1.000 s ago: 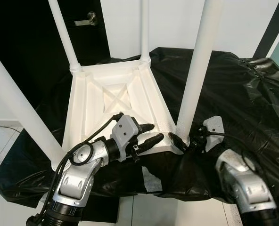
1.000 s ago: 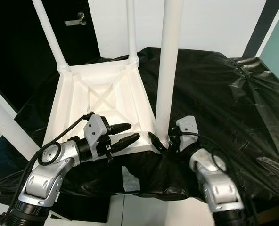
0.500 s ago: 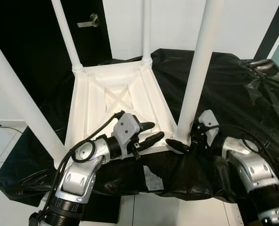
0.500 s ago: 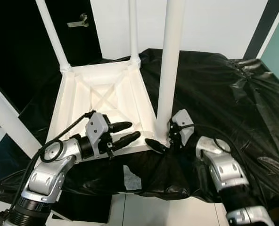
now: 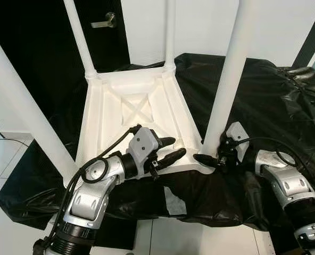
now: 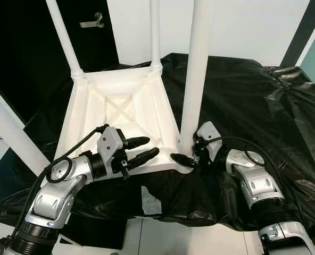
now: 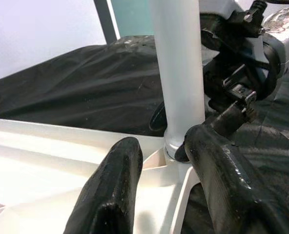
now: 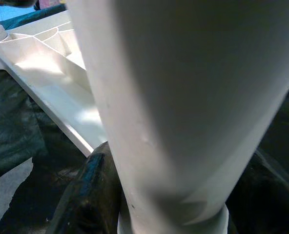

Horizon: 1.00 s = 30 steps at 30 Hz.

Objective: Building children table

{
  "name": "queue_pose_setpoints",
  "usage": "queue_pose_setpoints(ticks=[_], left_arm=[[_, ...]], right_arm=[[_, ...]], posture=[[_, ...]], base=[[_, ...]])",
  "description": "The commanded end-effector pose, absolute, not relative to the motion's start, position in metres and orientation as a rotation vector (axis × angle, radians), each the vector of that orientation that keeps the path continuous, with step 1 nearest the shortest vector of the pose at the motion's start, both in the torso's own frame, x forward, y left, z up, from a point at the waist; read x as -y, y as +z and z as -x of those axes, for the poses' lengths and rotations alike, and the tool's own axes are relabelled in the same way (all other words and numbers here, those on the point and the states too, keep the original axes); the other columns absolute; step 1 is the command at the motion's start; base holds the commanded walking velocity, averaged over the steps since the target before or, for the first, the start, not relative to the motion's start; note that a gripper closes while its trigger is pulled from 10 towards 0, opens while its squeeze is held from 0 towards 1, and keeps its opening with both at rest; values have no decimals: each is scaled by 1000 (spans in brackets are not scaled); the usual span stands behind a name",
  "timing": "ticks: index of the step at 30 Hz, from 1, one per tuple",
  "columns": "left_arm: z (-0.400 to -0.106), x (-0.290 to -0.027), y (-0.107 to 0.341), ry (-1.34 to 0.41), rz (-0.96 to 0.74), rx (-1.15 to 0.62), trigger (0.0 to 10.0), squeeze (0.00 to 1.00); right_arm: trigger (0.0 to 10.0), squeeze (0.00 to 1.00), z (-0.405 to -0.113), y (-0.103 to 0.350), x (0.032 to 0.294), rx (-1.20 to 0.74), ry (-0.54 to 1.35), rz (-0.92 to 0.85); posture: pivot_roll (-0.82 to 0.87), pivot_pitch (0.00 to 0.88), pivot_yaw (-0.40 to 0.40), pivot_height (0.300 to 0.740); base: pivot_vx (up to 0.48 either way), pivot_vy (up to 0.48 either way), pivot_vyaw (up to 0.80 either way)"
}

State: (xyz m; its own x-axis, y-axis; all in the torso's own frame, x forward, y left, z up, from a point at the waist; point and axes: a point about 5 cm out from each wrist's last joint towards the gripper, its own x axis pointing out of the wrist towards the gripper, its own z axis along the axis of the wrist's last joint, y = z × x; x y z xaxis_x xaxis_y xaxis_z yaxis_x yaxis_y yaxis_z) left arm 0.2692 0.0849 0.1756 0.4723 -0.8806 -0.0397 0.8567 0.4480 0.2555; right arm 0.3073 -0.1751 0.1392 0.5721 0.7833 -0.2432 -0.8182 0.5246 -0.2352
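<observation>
Two hands at table leg (image 5: 228,85)

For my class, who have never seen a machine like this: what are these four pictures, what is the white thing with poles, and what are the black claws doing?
This is a humanoid robot with two silver arms, each ending in a gripper of two long black fingers. The two wide pictures come from the two eyes of a camera on its head, looking down. The two close-ups come from cameras on its wrists, looking along the fingers.

Before it, on a surface draped in crinkled black plastic sheeting, lies a white plastic children's table upside down, its four round white legs pointing up.

The right gripper is closed around the base of the near right leg, where it meets the tabletop's corner. The left gripper has its fingers open, both above the tabletop near its front edge; whether they touch it is unclear.
</observation>
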Motion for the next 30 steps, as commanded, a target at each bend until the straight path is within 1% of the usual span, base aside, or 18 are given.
queue_pose_setpoints(ticks=[1, 4, 5, 6, 7, 8, 9, 10, 11, 16, 17, 18, 19, 20, 21, 23, 25, 30], left_arm=[[-274, -86, 177, -1009, -263, 114, 10000, 0], [-274, -85, 177, -1010, -263, 115, 10000, 0], [-274, -85, 177, -1011, -263, 115, 10000, 0], [-274, -85, 177, -1011, -263, 115, 10000, 0], [-274, -85, 176, -1013, -261, 117, 10000, 0], [-274, -85, 176, -1013, -261, 117, 10000, 0], [-274, -85, 176, -1014, -259, 117, 10000, 0], [-274, -85, 176, -1014, -259, 117, 10000, 0], [-274, -84, 176, -1016, -258, 117, 10000, 0], [-272, -85, 175, -1022, -259, 117, 10000, 0], [-272, -85, 175, -1022, -259, 117, 10000, 0], [-273, -85, 175, -1022, -260, 117, 10000, 0], [-273, -85, 175, -1022, -260, 117, 10000, 0], [-273, -87, 175, -1021, -259, 116, 10000, 0], [-273, -87, 175, -1021, -259, 116, 10000, 0], [-275, -88, 176, -1021, -262, 117, 10000, 0], [-276, -88, 178, -1024, -259, 121, 10000, 0], [-276, -86, 178, -1045, -257, 123, 10000, 0]], right_arm=[[0, 0, -305, 132, 177, -144, 972, 343], [0, 0, -305, 131, 178, -146, 965, 335], [10000, 0, -304, 129, 177, -147, 955, 323], [10000, 0, -304, 129, 177, -147, 955, 323], [10000, 0, -300, 123, 173, -147, 861, 284], [10000, 0, -300, 123, 173, -147, 861, 284], [10000, 0, -299, 120, 171, -150, 806, 270], [10000, 0, -299, 120, 171, -150, 806, 270], [10000, 0, -298, 118, 169, -153, 765, 260], [10000, 0, -285, 103, 147, -164, 531, 132], [10000, 0, -285, 103, 147, -164, 531, 132], [10000, 0, -282, 100, 143, -172, 486, 113], [10000, 0, -282, 100, 143, -172, 486, 113], [10000, 0, -279, 96, 139, -169, 424, 95], [10000, 0, -279, 96, 139, -169, 424, 95], [10000, 0, -272, 93, 132, -157, 233, 39], [10000, 0, -266, 92, 125, -153, 134, -9], [10000, 0, -262, 95, 121, -148, 96, -13]], posture=[[-23, 0, 2, 740], [-23, 0, 1, 740], [-25, 0, 0, 740], [-25, 0, 0, 740], [-22, 0, -10, 740], [-22, 0, -10, 740], [-21, 0, -10, 740], [-21, 0, -10, 740], [-21, 0, -10, 740], [-13, 0, -16, 740], [-13, 0, -16, 740], [-15, 0, -13, 740], [-15, 0, -13, 740], [-20, 0, -12, 740], [-20, 0, -12, 740], [-19, 0, -6, 740], [-27, 0, 5, 740], [-43, 0, 23, 740]], base=[[0, 0, 0], [0, 0, 0], [0, 0, 0], [0, 0, 0], [0, 0, 0], [0, 0, 0], [0, 0, 0], [0, 0, 0], [0, 0, 0], [0, 0, 0], [0, 0, 0], [0, 0, 0], [0, 0, 0], [0, 0, 0], [0, 0, 0], [0, 0, 0], [0, 0, 0], [0, 0, 0]])
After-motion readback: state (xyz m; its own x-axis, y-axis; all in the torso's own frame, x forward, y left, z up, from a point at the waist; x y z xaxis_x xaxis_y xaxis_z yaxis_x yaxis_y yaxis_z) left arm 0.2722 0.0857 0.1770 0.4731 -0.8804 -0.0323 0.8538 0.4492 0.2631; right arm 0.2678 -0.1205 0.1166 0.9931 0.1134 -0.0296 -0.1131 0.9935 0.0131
